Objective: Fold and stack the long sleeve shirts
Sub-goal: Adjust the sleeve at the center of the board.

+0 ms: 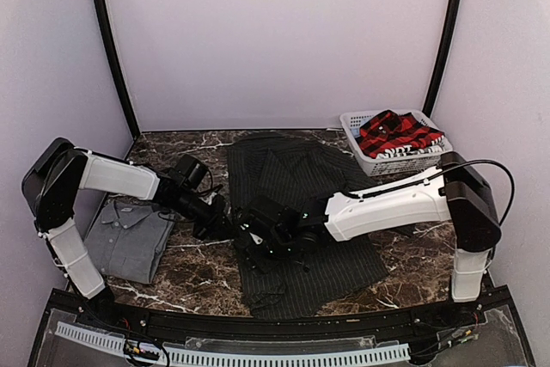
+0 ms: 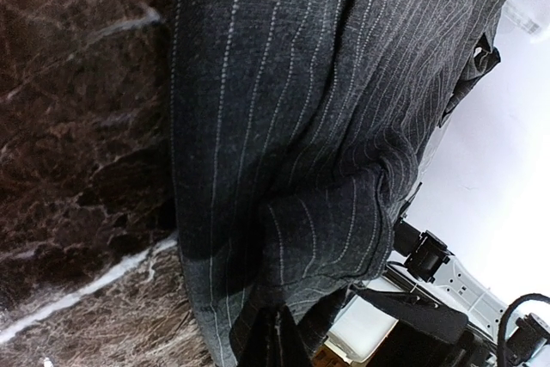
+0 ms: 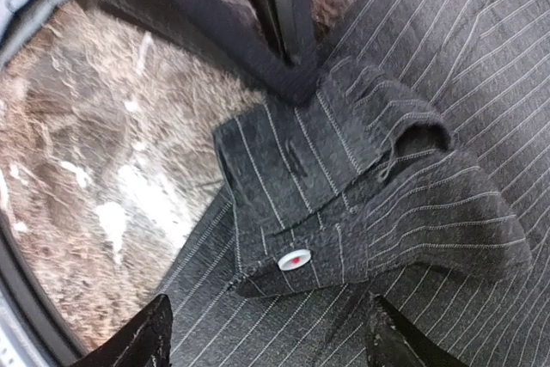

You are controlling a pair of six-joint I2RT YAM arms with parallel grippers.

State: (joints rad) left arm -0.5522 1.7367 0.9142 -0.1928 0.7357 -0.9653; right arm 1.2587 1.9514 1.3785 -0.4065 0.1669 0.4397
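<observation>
The pinstriped shirt [image 1: 301, 178] lay spread in the middle of the table [image 1: 189, 272], its buttoned cuff [image 3: 301, 204] lying over the body, the grey shirt [image 1: 129, 234] folded to its left and the plaid shirt [image 1: 397, 133] in the basket [image 1: 378, 165] behind. To fold the sleeve well, I judged the cuff should go down flat and square without dragging the cloth beneath. My left pincer [image 2: 277, 337] was clamped on the cuff's edge; my right pincer [image 3: 271, 307] hung just above it, jaws wide, holding nothing.

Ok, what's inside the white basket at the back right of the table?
A red-and-black plaid shirt lies bunched in the white basket, rising above its rim. Whatever may lie beneath the shirt is covered, so I can't tell.
</observation>
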